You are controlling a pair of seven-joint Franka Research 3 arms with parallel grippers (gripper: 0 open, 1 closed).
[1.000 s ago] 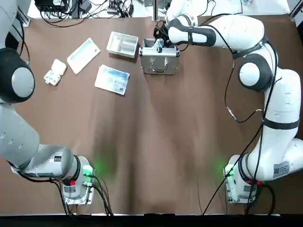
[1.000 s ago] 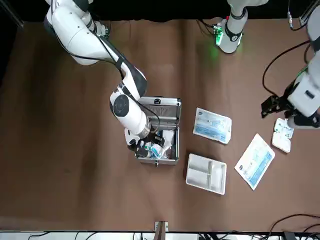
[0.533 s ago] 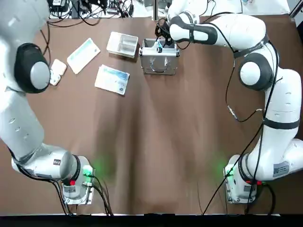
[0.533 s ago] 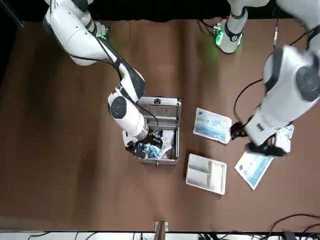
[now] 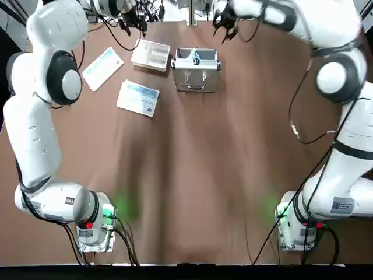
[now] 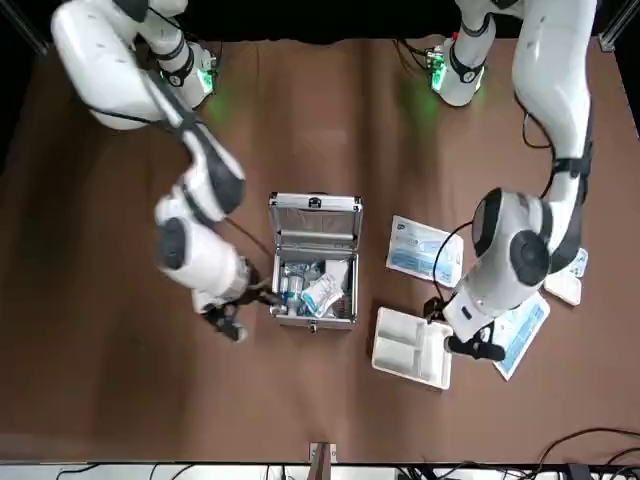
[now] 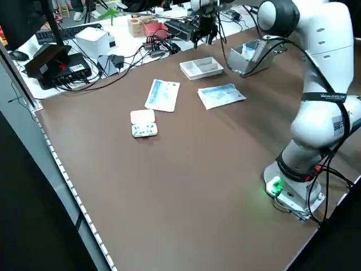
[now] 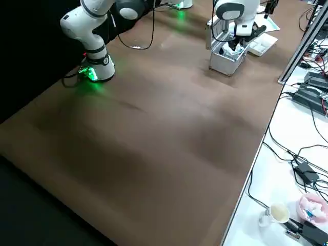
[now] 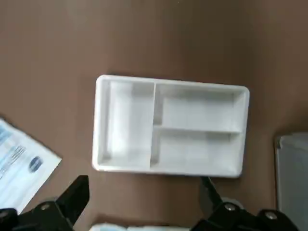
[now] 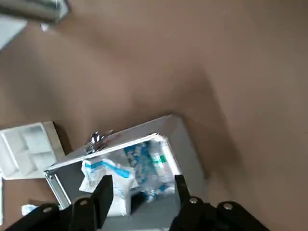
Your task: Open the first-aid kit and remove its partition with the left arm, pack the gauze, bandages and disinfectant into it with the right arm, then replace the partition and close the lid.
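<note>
The first-aid kit [image 5: 196,71] stands open at the table's far side, lid up, with blue-and-white packets [image 6: 320,293] inside. A small bottle with a teal band, the disinfectant [image 10: 161,160], lies among them. The cream-white partition [image 5: 151,55] rests on the table just to the kit's left. My left gripper [image 9: 142,192] hovers open above the partition [image 9: 171,127], its fingers [image 9: 72,197] apart and holding nothing. My right gripper [image 10: 142,187] hangs open and empty above the table, off the kit's right side [image 5: 224,24].
Two flat white-and-blue packets [image 5: 139,97] [image 5: 102,68] lie by the partition, one to its left and one on my side of it. A small white pill box [image 7: 142,123] sits farther left. Cables and equipment crowd the bench beyond the table's far edge [image 7: 62,62].
My right gripper has come up out of the kit and moved away to its right side. My left arm has swung in from the pill box to above the partition.
</note>
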